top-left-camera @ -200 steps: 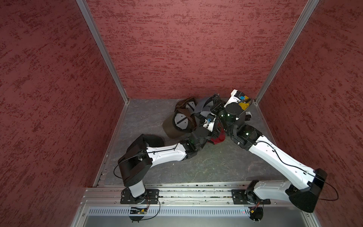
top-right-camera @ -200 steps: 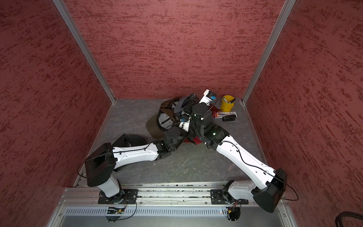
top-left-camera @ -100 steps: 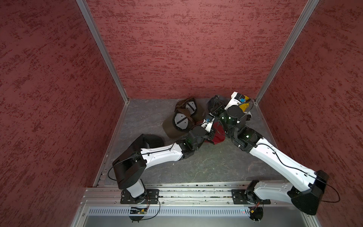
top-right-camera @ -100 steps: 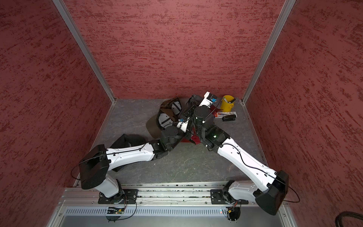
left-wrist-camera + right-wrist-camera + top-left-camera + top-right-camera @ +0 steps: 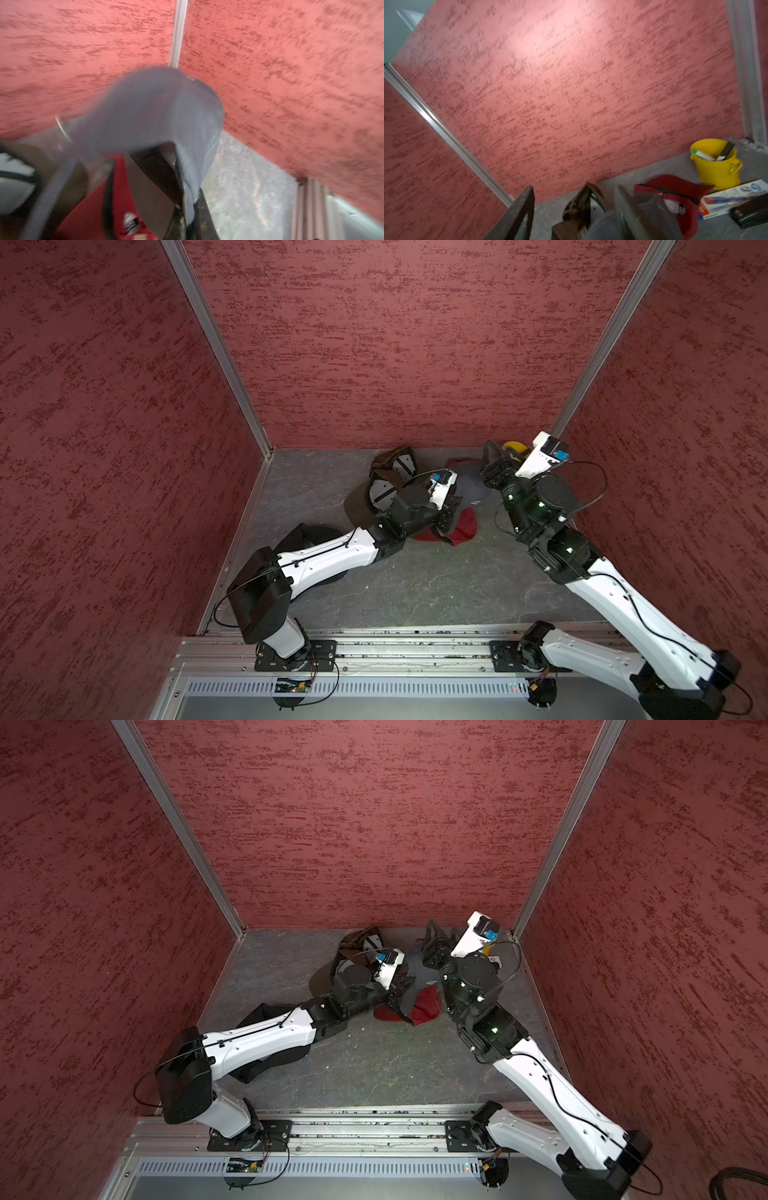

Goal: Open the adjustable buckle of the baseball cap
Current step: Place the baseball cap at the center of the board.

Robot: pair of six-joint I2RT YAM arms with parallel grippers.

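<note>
1. The left tool [image 5: 182, 199] is clamped narrow on the edge of the grey cap [image 5: 155, 116]. It holds the cap up near the back of the counter [image 5: 415, 585], probably to steady it and expose the rear strap.
2. The right tool [image 5: 573, 216] stands wide and empty just beside the cap, likely freed to reach for the buckle.
3. Only the left wrist view shows fabric pinched between the fingers. It also shows a thin metal glint [image 5: 62, 128], perhaps the buckle, though it is too blurred to tell.
4. The right wrist view shows what fills the yellow bucket [image 5: 716, 172]; both top views mostly hide the bucket behind the arm.
</note>
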